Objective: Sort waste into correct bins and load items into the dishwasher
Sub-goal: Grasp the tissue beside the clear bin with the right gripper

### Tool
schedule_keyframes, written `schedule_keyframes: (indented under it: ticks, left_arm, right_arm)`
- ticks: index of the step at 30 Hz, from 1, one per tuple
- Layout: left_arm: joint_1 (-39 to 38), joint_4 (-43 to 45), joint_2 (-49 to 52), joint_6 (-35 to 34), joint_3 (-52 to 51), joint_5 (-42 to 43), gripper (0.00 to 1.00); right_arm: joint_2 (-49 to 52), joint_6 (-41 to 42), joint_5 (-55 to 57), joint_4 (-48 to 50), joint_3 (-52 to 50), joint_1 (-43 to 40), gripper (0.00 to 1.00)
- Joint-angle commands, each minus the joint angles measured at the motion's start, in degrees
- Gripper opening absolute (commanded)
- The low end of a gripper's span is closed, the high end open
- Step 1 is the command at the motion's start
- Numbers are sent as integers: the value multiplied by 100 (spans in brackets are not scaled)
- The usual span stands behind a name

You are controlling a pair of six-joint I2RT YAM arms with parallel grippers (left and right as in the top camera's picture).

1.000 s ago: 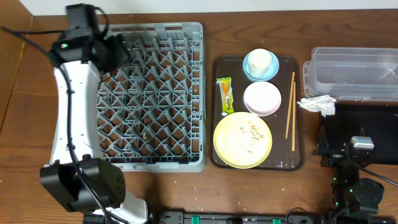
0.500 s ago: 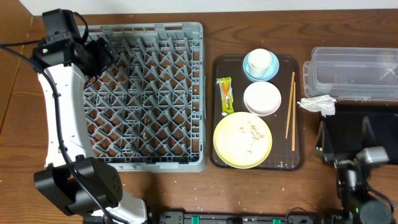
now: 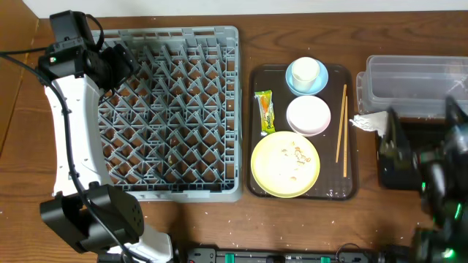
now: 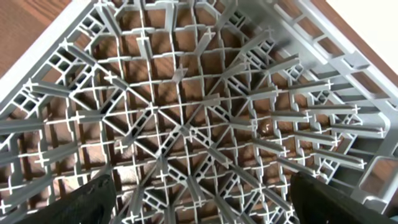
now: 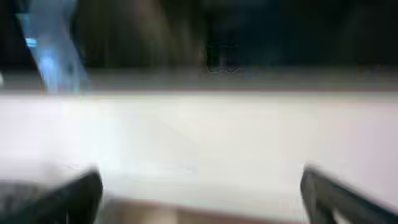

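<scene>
Lying on the bench point(image 3: 292, 219) near the wide-open, empty right claw point(image 5: 202, 199), the crumpled white paper wad point(image 3: 373, 122) is well apart from the left claw point(image 4: 211, 202), equally open and empty above the grey plastic dish rack point(image 3: 175, 109).

i see a dark brown rectangular serving tray point(image 3: 329, 184) lying flat on my brown wooden worktop point(image 3: 292, 226); a paler wooden board point(image 3: 13, 102) adjoins it far left.
</scene>
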Motion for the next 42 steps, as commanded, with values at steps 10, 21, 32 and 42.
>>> schedule_keyframes:
  ticks: [10,21,32,42]
  left_arm:
    - [9,-24,-146,-52,-15,-52,91]
    - [9,-24,-146,-52,-15,-52,99]
    - [9,-22,-146,-52,-15,-52,99]
    - [9,-24,-146,-52,-15,-52,98]
  right_arm:
    - [4398,-850,-758,-5571,4186,111,99]
    - [5849,103,1054,-6798,4142,118,43]
    - [6931,269,2096,-6481,4109,122,55]
    - [7167,271,2199,-6013,4111,125,41]
